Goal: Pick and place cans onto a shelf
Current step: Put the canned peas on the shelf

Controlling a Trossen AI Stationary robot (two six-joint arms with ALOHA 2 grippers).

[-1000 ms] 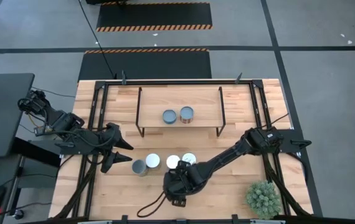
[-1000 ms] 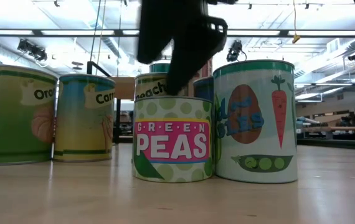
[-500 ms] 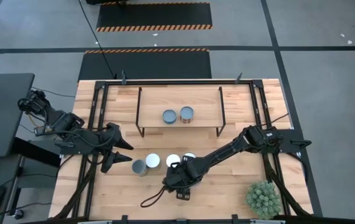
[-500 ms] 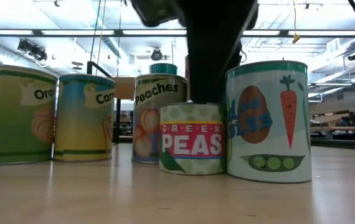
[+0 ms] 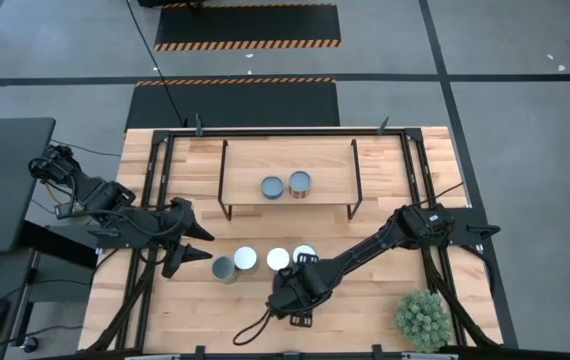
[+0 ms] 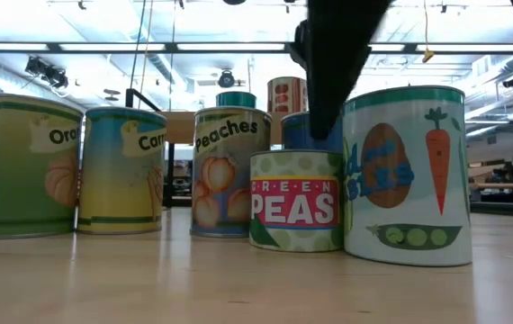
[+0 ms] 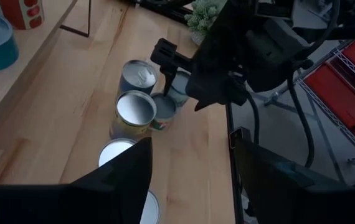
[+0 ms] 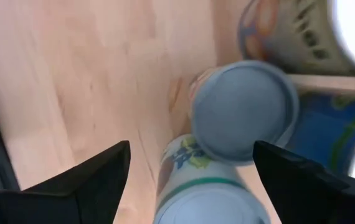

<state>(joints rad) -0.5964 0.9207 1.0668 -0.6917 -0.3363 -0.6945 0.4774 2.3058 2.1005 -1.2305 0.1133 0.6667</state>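
From my remote station I saw the wooden table, the shelf carrying two cans, and a potted plant at the near right corner. Several cans crowded the table's middle. My right gripper, fingers spread, hung over the green peas can, between taller neighbours. My left gripper, fingers apart, waited near a grey can

Two matte black jointed arms (a black cable looped at the right wrist) with dark wedge-shaped fingers.
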